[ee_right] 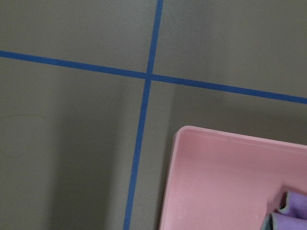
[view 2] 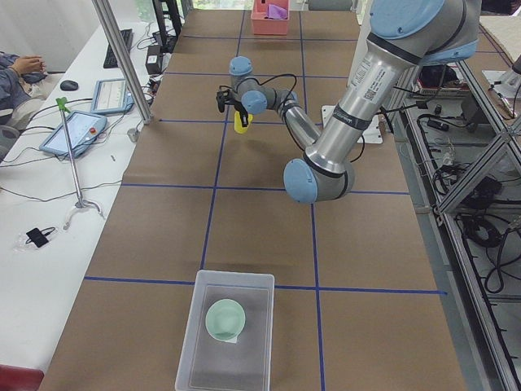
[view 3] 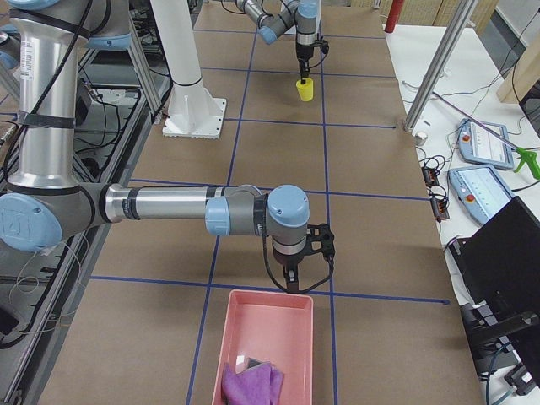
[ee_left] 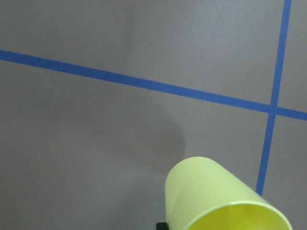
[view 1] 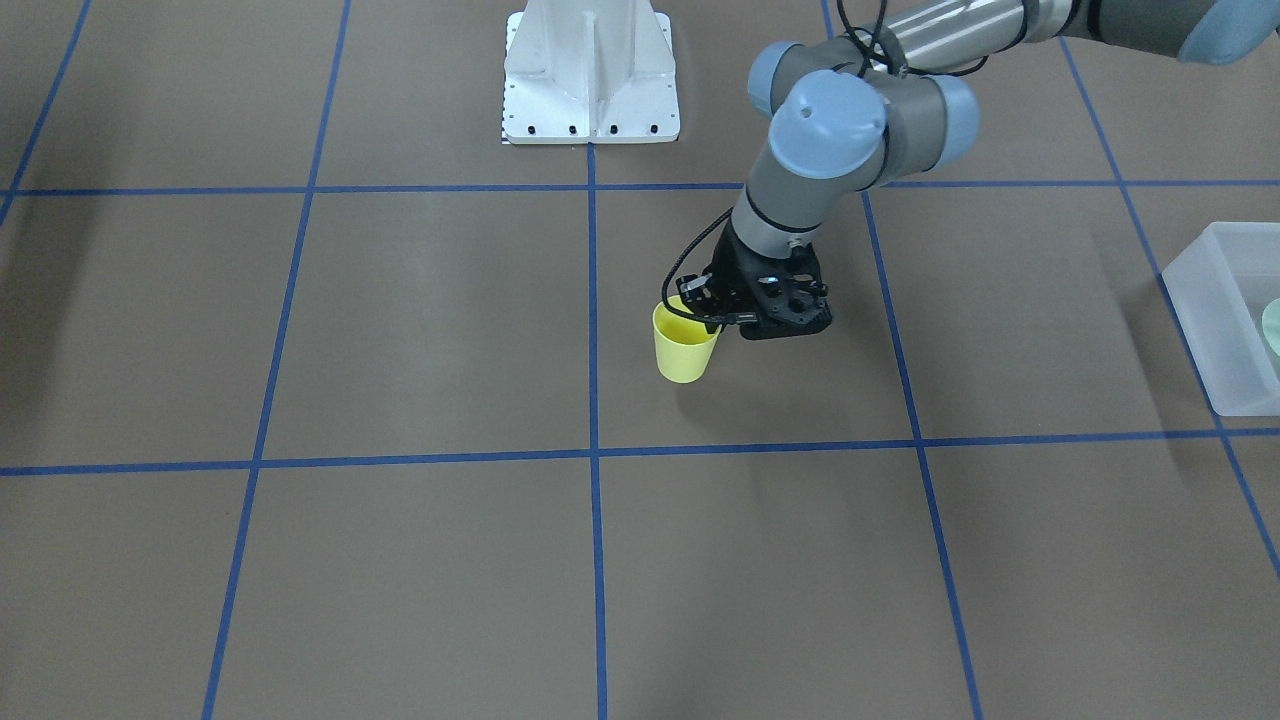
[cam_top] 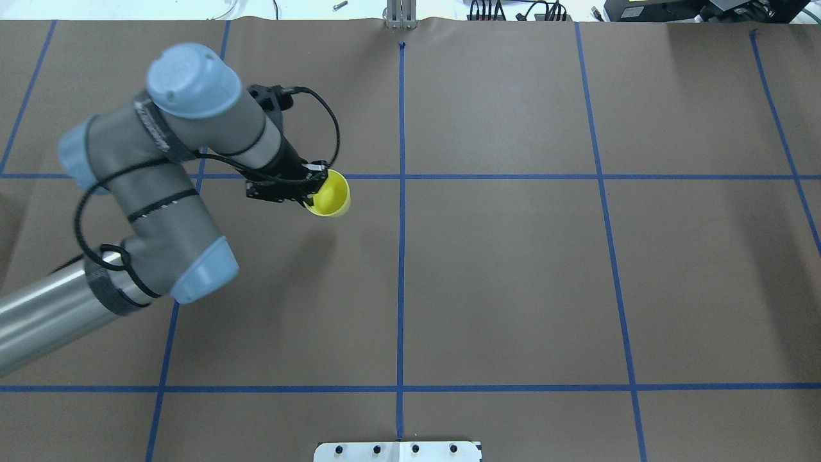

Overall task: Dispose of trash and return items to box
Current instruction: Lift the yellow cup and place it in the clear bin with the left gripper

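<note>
Step judged: return of the yellow cup (view 1: pixel 685 350) to the box (view 2: pixel 256 350), transport leg not yet made. The cup is pinched at the rim by the left gripper (view 1: pixel 715 312), jaws clamped narrow on the wall (one finger seemingly inside, one outside). The cup is held upright near table centre and looks slightly clear of the table (cam_top: pixel 513 289). The box is well apart at the robot's left end, with the green bowl (view 2: pixel 225 319) already inside. Next move: a long sweep to above the box, then a release beside the bowl. The right gripper (view 3: pixel 293 284) is parked over the pink tray (view 3: pixel 253 333); its opening cannot be told.
</note>
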Tool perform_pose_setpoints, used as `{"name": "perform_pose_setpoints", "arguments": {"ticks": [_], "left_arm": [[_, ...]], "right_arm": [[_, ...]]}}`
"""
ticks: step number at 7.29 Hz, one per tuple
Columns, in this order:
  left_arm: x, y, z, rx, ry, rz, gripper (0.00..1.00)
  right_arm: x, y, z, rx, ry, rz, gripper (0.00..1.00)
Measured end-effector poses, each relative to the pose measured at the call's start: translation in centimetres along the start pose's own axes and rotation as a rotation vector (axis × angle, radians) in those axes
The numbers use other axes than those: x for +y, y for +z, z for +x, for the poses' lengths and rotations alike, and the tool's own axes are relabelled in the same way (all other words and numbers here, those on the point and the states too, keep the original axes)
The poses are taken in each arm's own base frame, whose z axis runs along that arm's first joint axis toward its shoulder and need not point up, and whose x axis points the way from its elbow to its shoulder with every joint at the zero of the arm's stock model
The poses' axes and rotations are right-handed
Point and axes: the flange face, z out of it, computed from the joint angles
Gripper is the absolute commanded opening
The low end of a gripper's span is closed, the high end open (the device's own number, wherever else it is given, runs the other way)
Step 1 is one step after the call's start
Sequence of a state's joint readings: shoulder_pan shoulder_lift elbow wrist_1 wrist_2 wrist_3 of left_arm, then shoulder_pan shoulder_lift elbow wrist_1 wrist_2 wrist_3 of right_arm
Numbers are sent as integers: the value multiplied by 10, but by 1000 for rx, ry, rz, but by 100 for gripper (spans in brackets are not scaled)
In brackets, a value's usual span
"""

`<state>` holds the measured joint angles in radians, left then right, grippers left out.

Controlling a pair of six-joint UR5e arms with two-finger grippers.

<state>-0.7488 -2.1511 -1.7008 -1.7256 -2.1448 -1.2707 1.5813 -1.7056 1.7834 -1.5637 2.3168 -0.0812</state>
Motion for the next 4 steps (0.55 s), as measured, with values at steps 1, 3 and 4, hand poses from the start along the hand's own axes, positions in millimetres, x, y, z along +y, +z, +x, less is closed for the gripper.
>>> {"name": "perform_pose_setpoints", "arguments": {"ticks": [1,3,4], "left_arm": [[-18,-34,-51,16,35,-9,0],[-38,-90,-191,-10,165,0,0],[-46,-116,-271,-41,236,10,0]], "right_arm": [[-5,-1,-19,-6,10,1,100],[-12,3,-48,-17,14,-9,100],[-15,6,-60,-21,16,-12,100]]}}
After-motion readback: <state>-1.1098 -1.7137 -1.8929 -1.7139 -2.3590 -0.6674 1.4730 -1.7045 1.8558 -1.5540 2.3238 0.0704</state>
